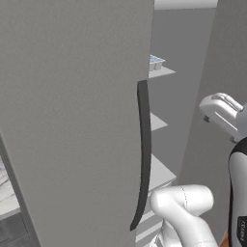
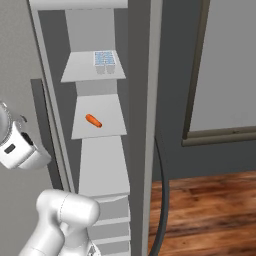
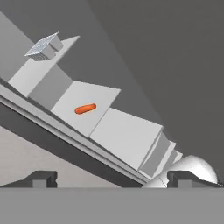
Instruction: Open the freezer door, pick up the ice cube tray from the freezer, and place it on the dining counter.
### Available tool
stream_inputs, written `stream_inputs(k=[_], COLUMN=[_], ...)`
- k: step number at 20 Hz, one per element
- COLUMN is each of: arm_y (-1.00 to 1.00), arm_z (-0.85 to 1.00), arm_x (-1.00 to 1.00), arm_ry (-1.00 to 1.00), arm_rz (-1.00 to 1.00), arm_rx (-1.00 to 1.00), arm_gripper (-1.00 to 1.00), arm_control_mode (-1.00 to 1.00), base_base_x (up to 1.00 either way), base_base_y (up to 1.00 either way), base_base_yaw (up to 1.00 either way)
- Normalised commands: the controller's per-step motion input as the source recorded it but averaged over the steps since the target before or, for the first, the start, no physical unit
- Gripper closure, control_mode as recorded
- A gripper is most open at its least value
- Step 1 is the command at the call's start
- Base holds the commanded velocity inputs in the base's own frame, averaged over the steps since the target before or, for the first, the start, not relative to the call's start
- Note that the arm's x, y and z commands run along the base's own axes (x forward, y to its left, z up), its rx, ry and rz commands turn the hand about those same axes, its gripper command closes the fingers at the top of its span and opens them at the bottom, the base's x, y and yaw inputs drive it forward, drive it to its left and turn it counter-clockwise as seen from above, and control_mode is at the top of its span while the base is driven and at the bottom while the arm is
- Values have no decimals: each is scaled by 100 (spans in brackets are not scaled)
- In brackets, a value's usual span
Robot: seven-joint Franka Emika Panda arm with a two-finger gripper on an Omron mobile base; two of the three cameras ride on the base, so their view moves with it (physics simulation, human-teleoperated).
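Note:
The freezer door [image 1: 72,120] stands swung open, the closed neighbouring door's long dark curved handle [image 1: 143,154] facing the left base view. Inside, the ice cube tray [image 2: 105,58] with pale blue cells sits on the top shelf; it also shows as the tray [image 1: 155,61] and the tray [image 3: 43,47]. My gripper [image 3: 113,179] is open with nothing between its fingers, well short of the shelves and lower than the tray. The dining counter is out of view.
A small orange item [image 2: 93,120] lies on the second shelf [image 2: 100,132], one level below the tray. Further white shelves step down beneath. The open freezer door's edge [image 2: 142,100] and its dark curved handle [image 2: 163,200] bound the opening on the right, over wood floor [image 2: 210,210].

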Motion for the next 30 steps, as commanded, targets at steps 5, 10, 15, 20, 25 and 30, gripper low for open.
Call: stream_inputs(k=[5,10,15,20,25,30], arm_y=[0,0,0,0,-7,-24], arm_z=[2,7,21,45,40,12], arm_x=[11,10,14,22,30,28], arm_ry=[-8,-9,-7,0,0,0], arm_rz=[-11,-13,-13,-9,-6,0], arm_rx=[18,21,19,10,9,8], arm_gripper=[-100,-100,-100,-100,-100,-100], arm_control_mode=[-100,-100,-100,-100,-100,-100], base_base_x=[0,0,0,0,0,0], base_base_y=[0,0,0,0,0,0], base_base_yaw=[0,0,0,0,0,0])
